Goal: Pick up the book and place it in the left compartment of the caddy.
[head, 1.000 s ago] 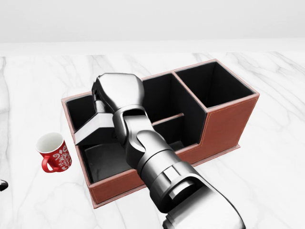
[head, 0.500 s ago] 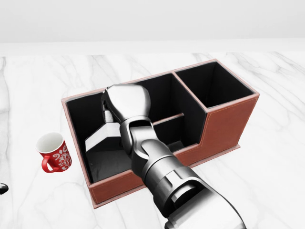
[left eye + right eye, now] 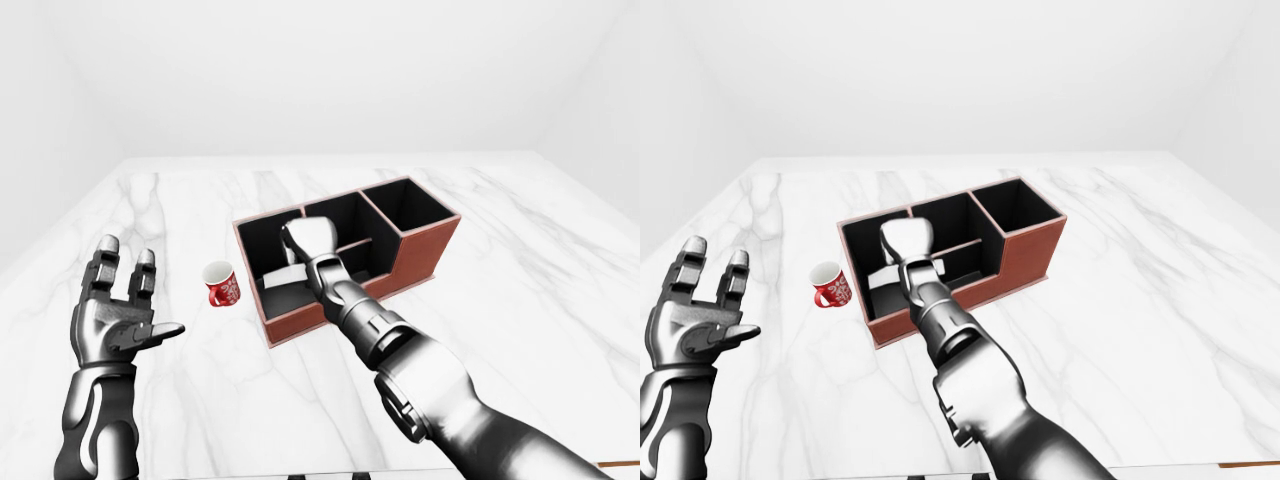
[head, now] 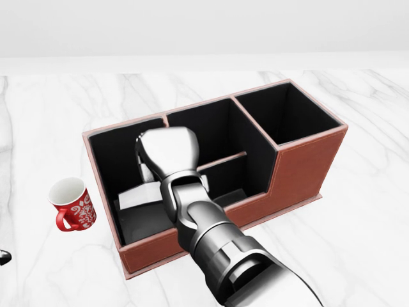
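The brown caddy with black lining stands on the marble table, seen mid-frame in the head view. The book, pale pages and dark cover, lies low and nearly flat inside the caddy's left compartment. My right hand hangs over that compartment, its back to the camera and right above the book's middle. Its fingers are hidden beneath it, so its grip does not show. In the left-eye view, my left hand is raised at the lower left with its fingers spread, holding nothing.
A red mug with a white pattern stands on the table just left of the caddy. The caddy's middle and right compartments show only black lining. The white marble table stretches all round.
The book has dropped from a steep tilt under my right hand to nearly flat on the bottom of the left compartment. The hand has shifted slightly lower and rightwards.
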Available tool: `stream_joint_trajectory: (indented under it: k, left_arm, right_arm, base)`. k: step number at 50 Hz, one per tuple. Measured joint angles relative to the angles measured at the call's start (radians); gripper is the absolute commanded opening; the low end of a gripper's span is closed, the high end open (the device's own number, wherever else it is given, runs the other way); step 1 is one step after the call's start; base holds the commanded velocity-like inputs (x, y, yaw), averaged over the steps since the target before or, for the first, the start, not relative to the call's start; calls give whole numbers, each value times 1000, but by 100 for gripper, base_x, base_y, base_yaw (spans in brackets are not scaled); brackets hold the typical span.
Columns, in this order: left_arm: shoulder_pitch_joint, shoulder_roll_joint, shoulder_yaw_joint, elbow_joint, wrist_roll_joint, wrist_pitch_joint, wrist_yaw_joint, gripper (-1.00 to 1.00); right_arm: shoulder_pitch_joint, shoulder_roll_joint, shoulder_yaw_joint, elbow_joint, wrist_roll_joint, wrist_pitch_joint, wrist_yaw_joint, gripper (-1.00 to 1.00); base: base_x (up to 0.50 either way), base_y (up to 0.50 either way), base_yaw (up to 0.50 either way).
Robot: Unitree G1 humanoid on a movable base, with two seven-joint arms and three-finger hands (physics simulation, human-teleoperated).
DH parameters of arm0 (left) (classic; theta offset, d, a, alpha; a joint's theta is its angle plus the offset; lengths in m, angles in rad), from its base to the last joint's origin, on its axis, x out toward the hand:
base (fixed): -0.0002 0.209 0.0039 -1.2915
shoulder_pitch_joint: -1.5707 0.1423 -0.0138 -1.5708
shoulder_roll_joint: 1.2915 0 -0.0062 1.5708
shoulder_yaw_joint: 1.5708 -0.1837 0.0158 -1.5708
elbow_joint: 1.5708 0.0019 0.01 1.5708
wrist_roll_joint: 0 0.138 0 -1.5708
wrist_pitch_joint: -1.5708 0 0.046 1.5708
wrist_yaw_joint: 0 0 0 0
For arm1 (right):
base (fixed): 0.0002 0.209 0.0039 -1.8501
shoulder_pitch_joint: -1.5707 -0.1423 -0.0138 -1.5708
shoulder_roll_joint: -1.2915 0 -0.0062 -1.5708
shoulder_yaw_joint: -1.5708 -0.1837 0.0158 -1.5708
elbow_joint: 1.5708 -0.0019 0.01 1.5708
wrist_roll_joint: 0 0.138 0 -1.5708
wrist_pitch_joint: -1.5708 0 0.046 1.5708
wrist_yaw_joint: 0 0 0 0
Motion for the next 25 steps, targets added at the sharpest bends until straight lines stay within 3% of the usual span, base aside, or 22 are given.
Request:
stream_joint_trajectory:
  k: [25]
  left_arm:
    - [14, -7, 6, 5, -4, -11, -17, 100]
  right_arm:
    - [46, 15, 36, -6, -116, 0, -5, -100]
  base:
    - [0, 0, 0]
